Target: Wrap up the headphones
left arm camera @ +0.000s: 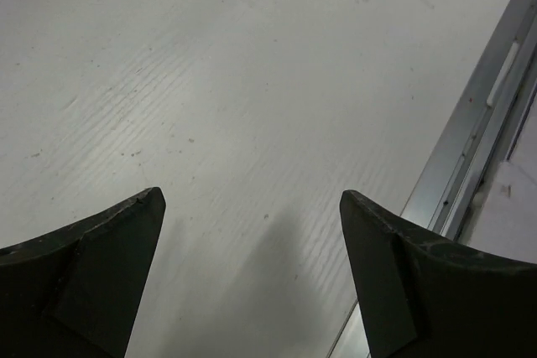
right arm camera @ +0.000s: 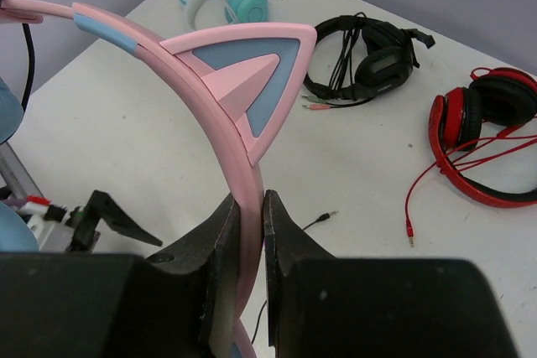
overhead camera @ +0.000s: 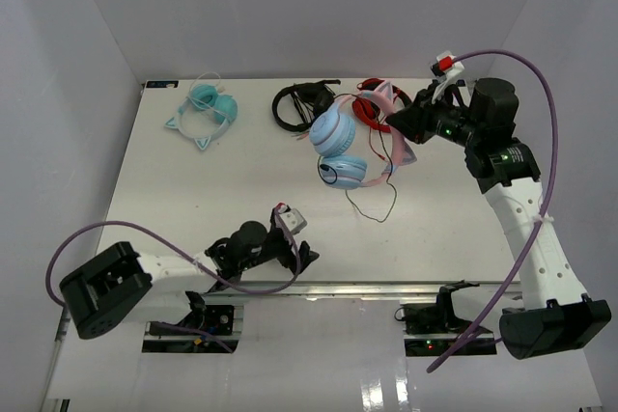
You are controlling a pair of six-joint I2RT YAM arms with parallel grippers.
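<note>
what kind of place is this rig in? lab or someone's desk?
Likely a robot lab test cell: white table boxed in by plain white walls, with prop headphones on it: teal cat-eared pair, black headset, red pair.

Back left on the bench (overhead camera: 193, 190): a spare pair (overhead camera: 205, 111). Right of it along the back edge, a headset (overhead camera: 294, 105), then another pair (overhead camera: 369, 108) just beside that. In front of those two, the headphones (overhead camera: 340, 147), band between the fingers of the right tool (overhead camera: 398, 123) on their right. Cable (overhead camera: 372, 202) trailing on the bench just in front. Left tool (overhead camera: 307, 256) well apart, down by the near edge.
</note>
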